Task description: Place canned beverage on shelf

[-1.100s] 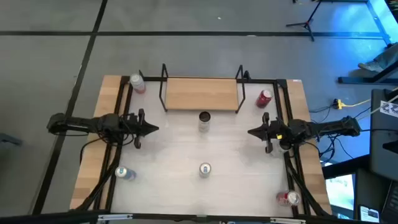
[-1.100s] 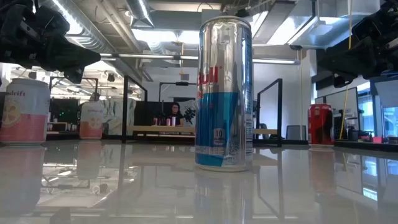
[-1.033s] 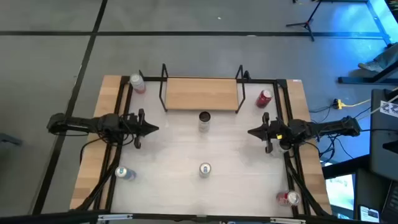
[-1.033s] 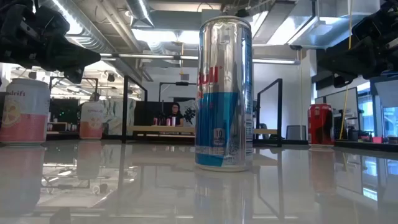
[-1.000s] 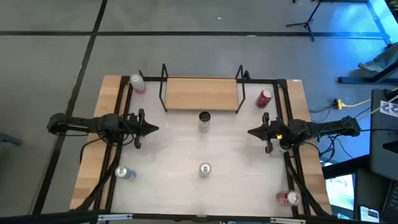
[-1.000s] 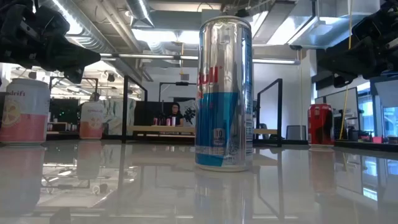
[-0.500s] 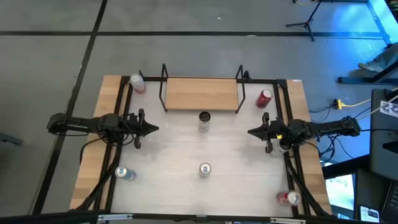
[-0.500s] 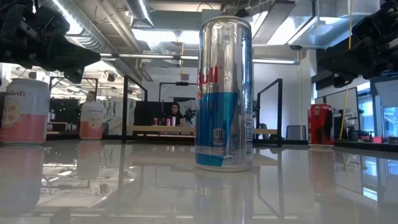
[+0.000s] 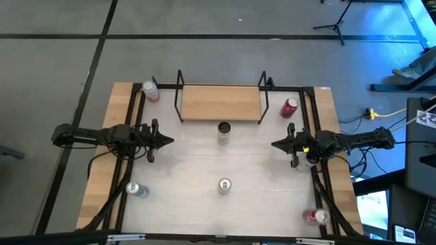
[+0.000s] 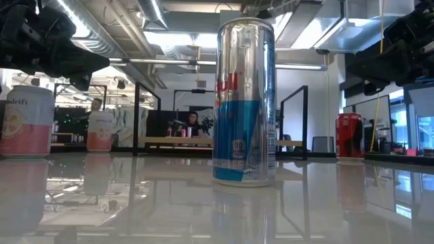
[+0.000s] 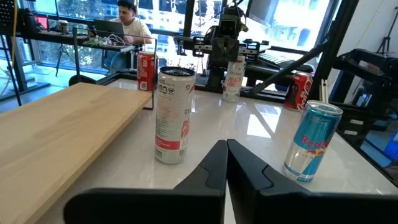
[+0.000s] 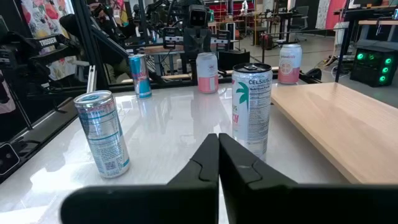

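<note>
The shelf, a light-wood board on a black wire frame, stands at the table's far middle. A white slim can stands upright just in front of it, and shows in both wrist views. A silver-and-blue slim can stands upright at the near middle. My left gripper is shut and empty at the table's left, above the top. My right gripper is shut and empty at the right.
A pink can stands at the far left corner and a red can at the far right beside the shelf. A blue can stands near left, a red can near right. People sit in the room beyond.
</note>
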